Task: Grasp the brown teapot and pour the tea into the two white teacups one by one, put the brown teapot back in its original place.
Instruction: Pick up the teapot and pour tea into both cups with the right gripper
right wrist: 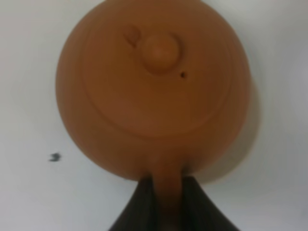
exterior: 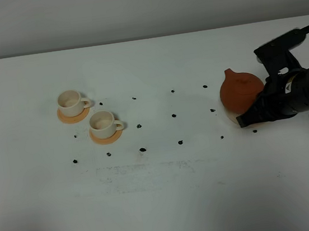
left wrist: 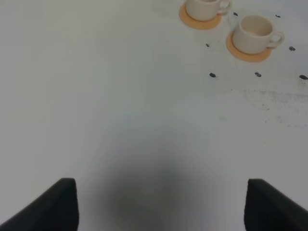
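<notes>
The brown teapot (exterior: 242, 92) is at the right of the table, spout pointing to the far left. In the right wrist view it (right wrist: 154, 91) fills the frame, lid knob on top. My right gripper (exterior: 254, 112) is shut on its loop handle (right wrist: 167, 192). A thin sliver of the cream saucer (exterior: 232, 119) shows under the pot's near edge. The two white teacups (exterior: 71, 102) (exterior: 103, 122) stand upright on orange coasters at the left. Both also show in the left wrist view (left wrist: 207, 6) (left wrist: 253, 33). My left gripper (left wrist: 161, 207) is open and empty over bare table, well short of the cups.
Small black dots (exterior: 174, 115) mark a grid on the white table (exterior: 169, 192) between cups and teapot. A faint smudged patch (exterior: 144, 170) lies in front of the dots. A grey wall (exterior: 130, 11) runs behind the table.
</notes>
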Controlling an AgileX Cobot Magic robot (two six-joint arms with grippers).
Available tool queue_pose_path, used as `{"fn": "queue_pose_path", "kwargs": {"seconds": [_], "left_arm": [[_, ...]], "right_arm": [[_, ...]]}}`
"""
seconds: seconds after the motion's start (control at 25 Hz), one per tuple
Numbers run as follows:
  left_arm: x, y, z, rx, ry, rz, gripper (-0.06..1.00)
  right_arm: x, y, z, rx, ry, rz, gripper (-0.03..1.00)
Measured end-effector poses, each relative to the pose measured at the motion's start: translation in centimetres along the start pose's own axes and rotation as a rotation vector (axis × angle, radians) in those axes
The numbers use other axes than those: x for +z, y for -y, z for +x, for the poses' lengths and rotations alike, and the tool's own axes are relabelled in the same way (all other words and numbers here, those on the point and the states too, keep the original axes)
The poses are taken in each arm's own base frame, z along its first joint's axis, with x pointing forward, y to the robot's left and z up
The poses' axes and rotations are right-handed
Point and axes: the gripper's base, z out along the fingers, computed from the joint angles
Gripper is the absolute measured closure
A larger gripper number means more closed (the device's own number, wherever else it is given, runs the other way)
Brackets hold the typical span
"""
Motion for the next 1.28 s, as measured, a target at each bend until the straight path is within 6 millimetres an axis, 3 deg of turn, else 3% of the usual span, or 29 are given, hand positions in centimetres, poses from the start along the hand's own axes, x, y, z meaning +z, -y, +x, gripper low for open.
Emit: {"fn": "queue_pose_path", "kwargs": {"seconds": [0.52,0.76,1.0,1.28], "left_arm": [[0.0,0.0,0.0,0.000,0.000,0.000,0.27],[0.0,0.0,0.0,0.000,0.000,0.000,0.27],[0.0,0.0,0.0,0.001,0.000,0.000,0.27],[0.0,0.0,0.0,0.001,0.000,0.000,0.27]], "right_arm": [[-1.4,-3.9,-3.4,-0.085,0.072,-0.066,0.88],[-0.9,-6.0,-4.4,-0.132,0.068,-0.099,0.88],[-0.3,-7.8,-4.7,-0.189,0.066,-0.127,0.88],[-0.2,-8.6,-4.5,-0.233,0.063,-0.138,0.88]]}}
